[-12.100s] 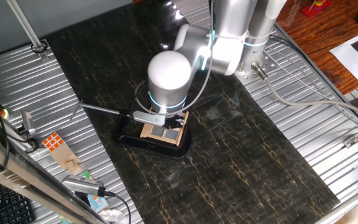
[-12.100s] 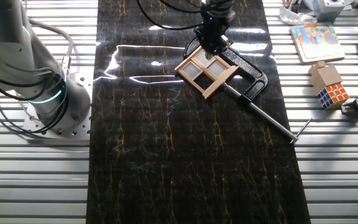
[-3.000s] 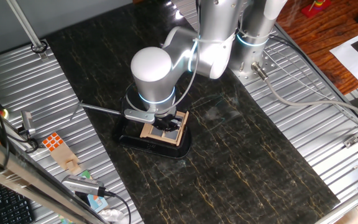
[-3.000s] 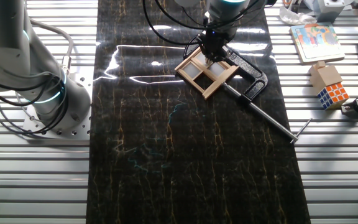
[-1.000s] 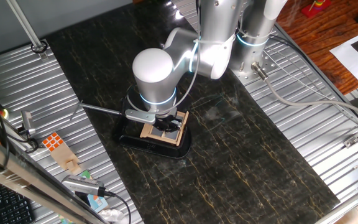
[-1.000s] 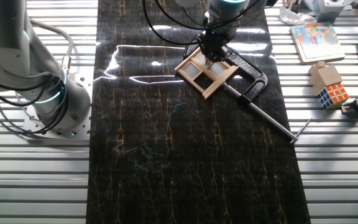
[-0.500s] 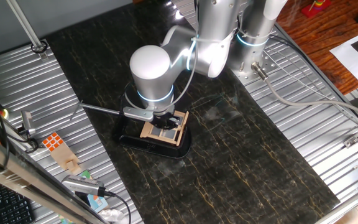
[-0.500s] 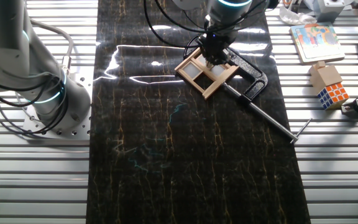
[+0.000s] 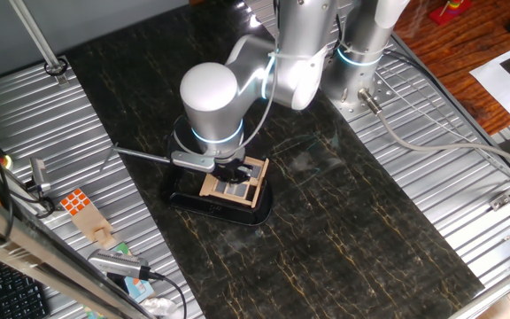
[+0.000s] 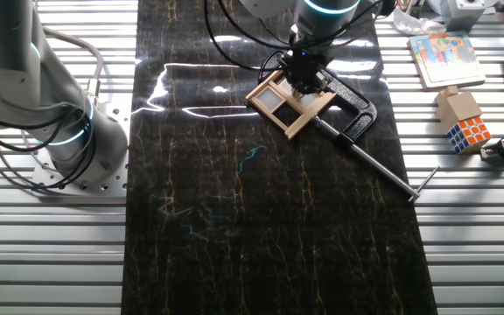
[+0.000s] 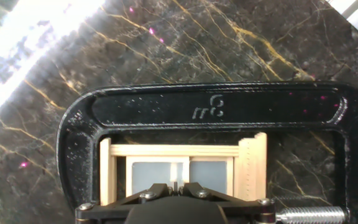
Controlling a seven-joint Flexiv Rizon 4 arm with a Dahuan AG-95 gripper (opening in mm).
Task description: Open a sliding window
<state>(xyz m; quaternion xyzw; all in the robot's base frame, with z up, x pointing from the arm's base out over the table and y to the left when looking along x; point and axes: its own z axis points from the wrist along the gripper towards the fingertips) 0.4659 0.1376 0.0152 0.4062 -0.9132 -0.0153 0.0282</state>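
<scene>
The sliding window (image 9: 257, 182) is a small tan wooden frame with grey panes, held in a glossy black C-clamp (image 9: 191, 197) on the dark marble mat. My gripper (image 9: 230, 174) points down onto the window's middle, and the arm hides much of it. In the other fixed view the gripper (image 10: 304, 80) sits on the window's (image 10: 275, 101) far upper part. In the hand view the fingertips (image 11: 178, 185) are closed together over the central divider between two grey panes (image 11: 151, 169). The frame (image 11: 179, 150) lies inside the clamp (image 11: 210, 109).
The clamp's screw rod (image 10: 383, 171) and handle stick out over the mat's edge. An orange-and-white tiled cube (image 10: 469, 131) and a picture book (image 10: 444, 57) lie on the ribbed metal beside it. A second grey arm base (image 10: 55, 114) stands on the other side.
The arm has shifted slightly sideways over the window, and the fingertips have moved a little along the frame. The clamp and frame have not moved.
</scene>
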